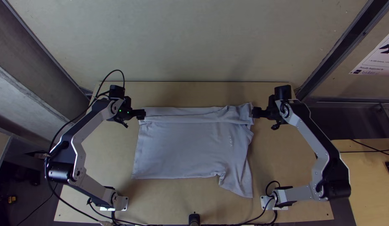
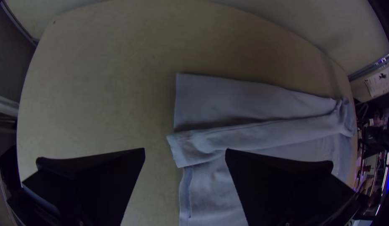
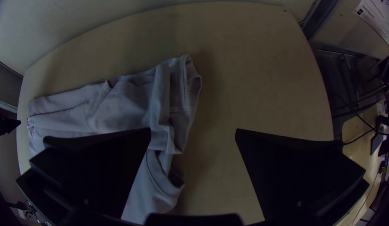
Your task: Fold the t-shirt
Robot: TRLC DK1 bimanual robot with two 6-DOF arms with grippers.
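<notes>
In the top view, the T-shirt (image 1: 184, 146) lies wide across the middle of the desk (image 1: 94, 167), between the two arms' bases. Its far part is turned into a long folded band running from side to side, while the nearer part lies mostly flat. At the near right a flap of cloth hangs out past the rest of the near edge, with a small bunched notch beside it. The left pincer (image 1: 141, 114) is at the far left corner, by the end of the band. The right pincer (image 1: 255, 112) is at the far right corner, where the cloth is rumpled. A printed sheet (image 1: 378, 54) is at the right, beyond the desk.

In the left wrist view, the left pincer (image 2: 185, 149) is released, its two black fingers spread wide. One finger is above bare desk, the other above the shirt, and the hemmed end of the folded band lies between their tips. A smooth single-looking strip of cloth extends on the band's far side.

In the right wrist view, the right pincer (image 3: 193, 129) is released as well, its fingers wide apart. One is over the shirt and the other over bare desk. The cloth end there is bunched into several ridges, with a line of stitching along it, and grasped by neither finger.
</notes>
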